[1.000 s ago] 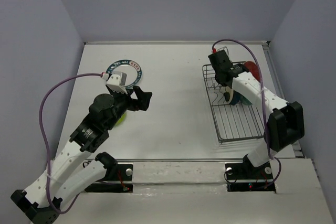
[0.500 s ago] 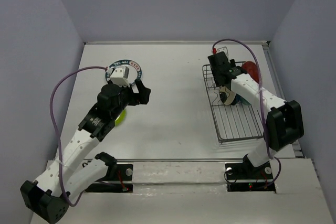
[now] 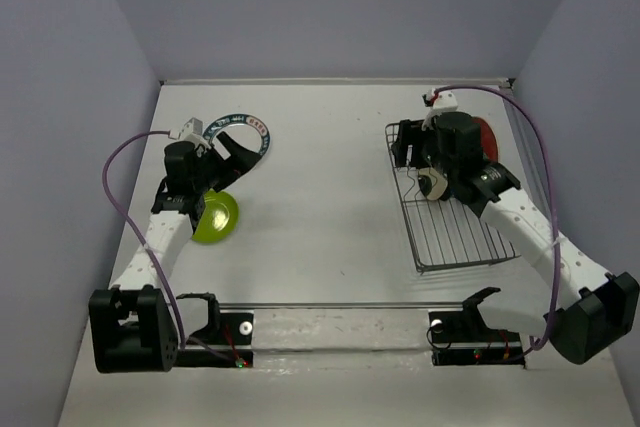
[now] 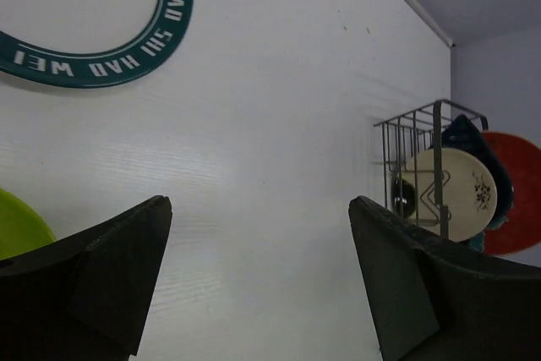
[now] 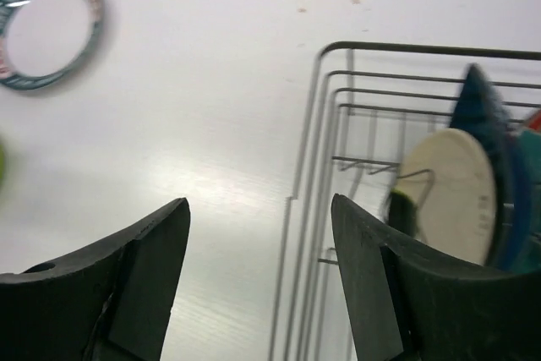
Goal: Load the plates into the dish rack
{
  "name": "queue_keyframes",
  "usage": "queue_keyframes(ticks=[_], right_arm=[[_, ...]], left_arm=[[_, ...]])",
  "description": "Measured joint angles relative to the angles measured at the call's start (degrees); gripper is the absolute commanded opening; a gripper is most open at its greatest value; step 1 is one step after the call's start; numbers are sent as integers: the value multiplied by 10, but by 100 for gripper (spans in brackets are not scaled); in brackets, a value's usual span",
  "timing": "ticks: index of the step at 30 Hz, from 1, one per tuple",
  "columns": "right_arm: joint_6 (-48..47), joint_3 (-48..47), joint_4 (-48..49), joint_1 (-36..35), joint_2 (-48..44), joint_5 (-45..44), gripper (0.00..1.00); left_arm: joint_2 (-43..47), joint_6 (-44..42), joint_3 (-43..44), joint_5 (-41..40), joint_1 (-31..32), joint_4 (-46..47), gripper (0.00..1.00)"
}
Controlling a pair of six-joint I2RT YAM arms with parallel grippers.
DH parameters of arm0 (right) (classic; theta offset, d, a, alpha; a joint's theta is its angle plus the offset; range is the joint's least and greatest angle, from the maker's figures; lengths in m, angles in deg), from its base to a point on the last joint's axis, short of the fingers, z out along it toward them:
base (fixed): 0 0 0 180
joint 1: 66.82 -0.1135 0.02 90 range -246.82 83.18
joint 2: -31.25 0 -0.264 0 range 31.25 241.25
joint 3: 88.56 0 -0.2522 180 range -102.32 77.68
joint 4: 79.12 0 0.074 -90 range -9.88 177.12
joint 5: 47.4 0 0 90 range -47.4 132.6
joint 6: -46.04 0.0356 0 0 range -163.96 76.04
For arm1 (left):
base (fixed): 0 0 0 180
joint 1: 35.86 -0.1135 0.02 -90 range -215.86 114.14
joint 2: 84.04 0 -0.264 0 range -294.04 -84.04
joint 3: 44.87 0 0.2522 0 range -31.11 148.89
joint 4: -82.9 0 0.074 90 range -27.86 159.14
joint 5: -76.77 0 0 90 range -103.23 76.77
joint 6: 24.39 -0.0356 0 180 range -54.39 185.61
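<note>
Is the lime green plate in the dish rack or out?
Out: the lime green plate lies on the table at the left, well apart from the dish rack.

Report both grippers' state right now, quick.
Left gripper: open, holding nothing.
Right gripper: open, holding nothing.

Dish rack: dark wire, right | upright inside: pale plate, dark blue plate, red plate | lying at left: lime plate, green-lettered white plate
</note>
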Motion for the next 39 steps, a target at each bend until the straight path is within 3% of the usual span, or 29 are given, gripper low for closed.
queue_keyframes(ticks=[3,12,26,35,39], right_arm=[[33,50,53,-20,-33,67,73],[93,157,155,-37,-60,174,73],[109,200,219,-37,-80,225,72],[114,209,239,-37,-89,247,71],[114,209,243,-37,-89,249,70]], left_arm=[[-35,35,0,2,-42,26,85],[-133,63,73,-74,-90,35,78],[-372,29,211,-131,-145,-7,87],[-439,22,230,-109,-147,11,81],[-458,26,233,-89,-147,40,70]])
